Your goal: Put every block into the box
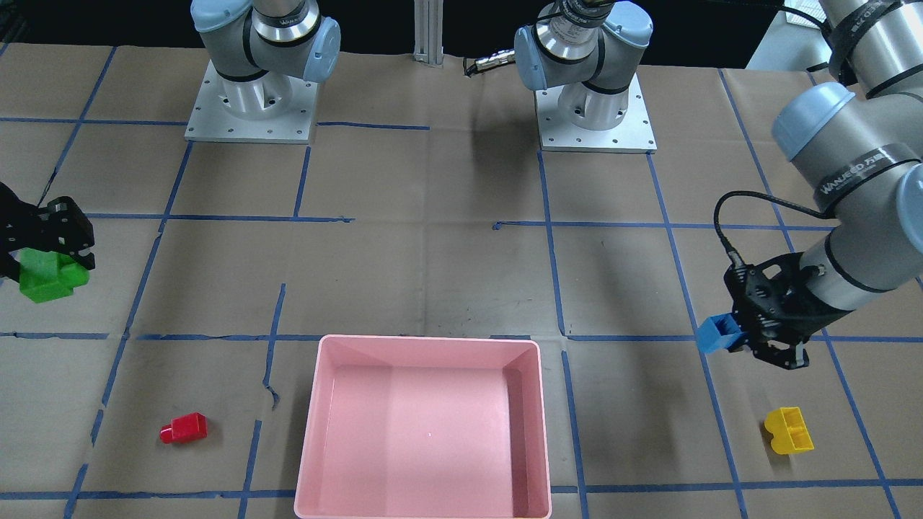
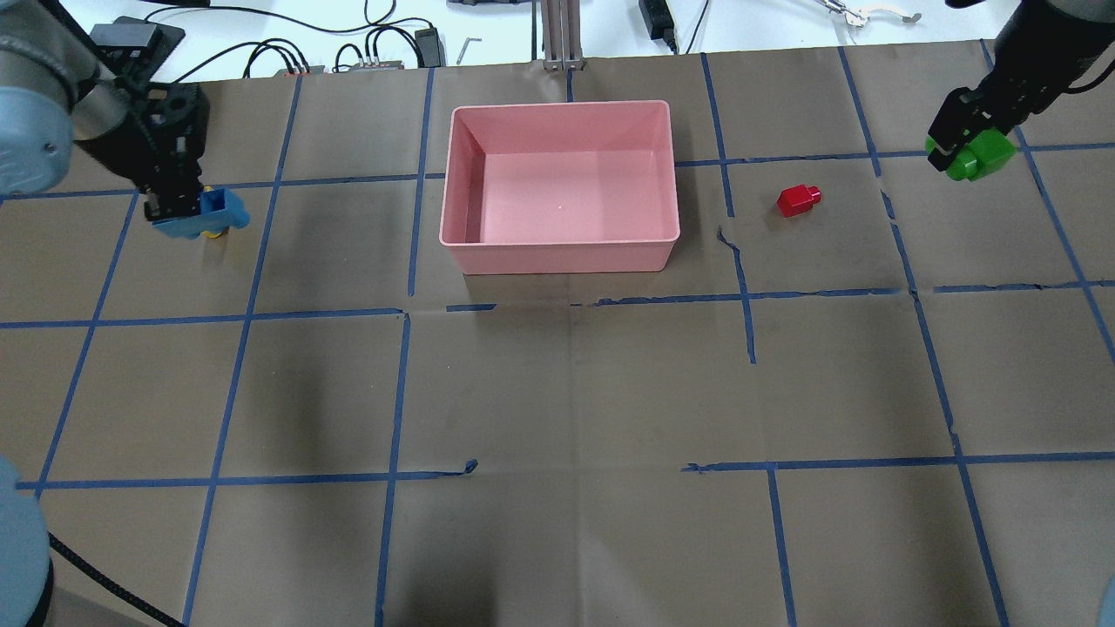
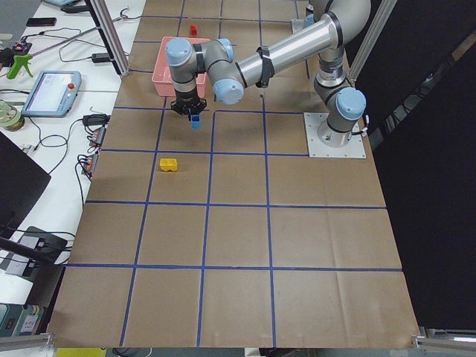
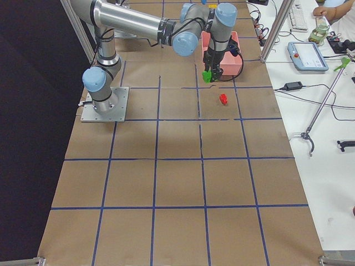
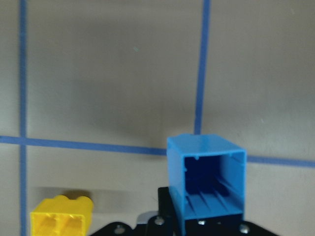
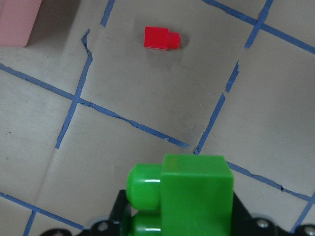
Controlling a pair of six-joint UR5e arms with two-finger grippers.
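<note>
Exterior front-facing view: four bricks and one pink box point(image 1: 429, 339), which sits mid-table at the far edge from the robot, nothing inside it. The left gripper point(image 1: 737, 336) is clamped on the light-blue brick point(image 1: 716, 334), right of the box; the right gripper point(image 1: 59, 261) is clamped on the green brick point(image 1: 43, 280), far to the left. The red brick point(image 1: 184, 428) lies on the brown paper point(image 1: 433, 274) left of the box, and the yellow brick point(image 1: 789, 430) lies on it to the right. White lettering on the left arm's black band point(image 1: 858, 169) is partly readable. Overhead exterior view: two grippers, and the blue brick nearly covers the yellow one. Left wrist view: the blue brick's hollow underside faces the camera, with yellow below left. Right wrist view: two green studs point left, with the red brick beyond
</note>
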